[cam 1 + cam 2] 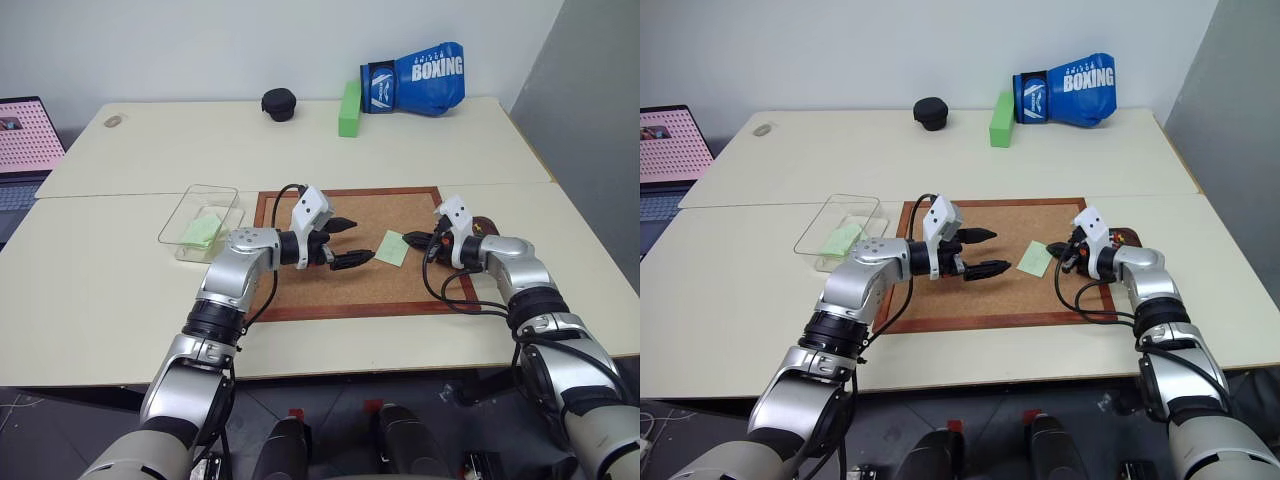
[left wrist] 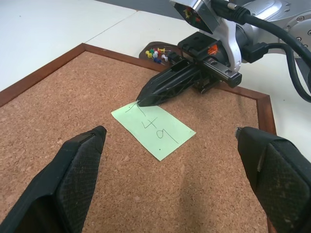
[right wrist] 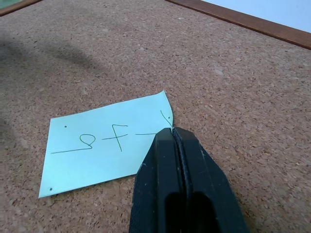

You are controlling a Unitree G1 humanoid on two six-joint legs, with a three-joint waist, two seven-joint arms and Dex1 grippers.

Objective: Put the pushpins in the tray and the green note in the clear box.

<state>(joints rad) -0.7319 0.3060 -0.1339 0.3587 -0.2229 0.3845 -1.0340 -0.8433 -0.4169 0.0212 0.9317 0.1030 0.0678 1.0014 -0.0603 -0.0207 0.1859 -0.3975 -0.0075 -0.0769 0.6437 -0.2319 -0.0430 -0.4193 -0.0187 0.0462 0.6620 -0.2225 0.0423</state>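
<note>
**Note pinched at its edge on the corkboard**

Note point(image 3: 104, 145): pale green, with pen marks, lying flat on the corkboard point(image 1: 330, 290), toward its right half. One corner lifts slightly where the right claw point(image 3: 173, 133) meets it. Right claw clenched, fingers pressed together, tips nipping the note's edge; seen from the left wrist, the black tip sits on the note's far corner.

Left claw point(image 1: 345, 243): released, fingers point(image 2: 73, 170) spread wide, hovering over the middle of the board just left of the note, not touching it.

Pushpins point(image 2: 156, 52): a small cluster of yellow, red, blue, green and white heads lying in the tray point(image 1: 1128, 236), a dark brown dish off the board's right edge, just behind the right claw.

Box point(image 1: 200, 222): clear, on the counter point(image 1: 100, 290) beside the board's left edge; a pale green sheet lies inside.

Far side of the counter: green block point(image 1: 349, 108), blue boxing glove point(image 1: 415, 78), small black object point(image 1: 279, 104).
</note>
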